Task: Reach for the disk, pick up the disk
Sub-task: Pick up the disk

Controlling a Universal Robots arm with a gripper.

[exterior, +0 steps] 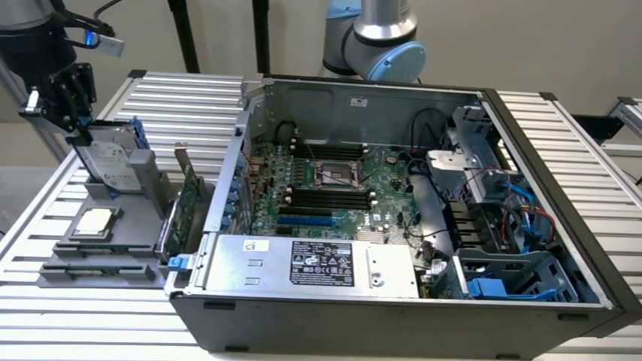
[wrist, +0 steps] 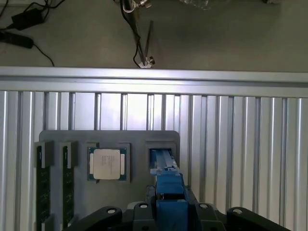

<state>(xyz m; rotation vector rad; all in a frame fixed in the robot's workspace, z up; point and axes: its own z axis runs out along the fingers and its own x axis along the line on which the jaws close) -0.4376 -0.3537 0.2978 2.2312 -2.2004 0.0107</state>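
Wrist view, nearest the camera: the black gripper (wrist: 169,206) has its jaws drawn narrow, pressed against both sides of the blue plastic carrier bracket of the disk (wrist: 166,179), a flat silver-grey metal hard drive seen here edge-on. The disk's far end sits in a slot of the grey plastic holder tray (wrist: 139,139). Beside that slot, in its own square recess, lies a small square silver CPU chip (wrist: 109,163). Past it, two dark green memory sticks (wrist: 43,185) lie in narrow slots. The tray rests on a ribbed aluminium slatted table (wrist: 240,144), and beyond the table edge black cables (wrist: 26,21) lie on the floor.

In the exterior view, the closest thing is the open dark grey computer case (exterior: 401,320), with a large silver box bearing a black label (exterior: 251,267) at its front and a green motherboard (exterior: 331,188) behind that. On the exterior view's left, the tray (exterior: 110,242) holds the chip (exterior: 95,220) flat. The disk (exterior: 108,167) stands tilted in it, white label showing, and the gripper (exterior: 83,138) clamps its upper edge. Farthest back, a silver and blue robot arm joint (exterior: 377,37) rises behind the case.
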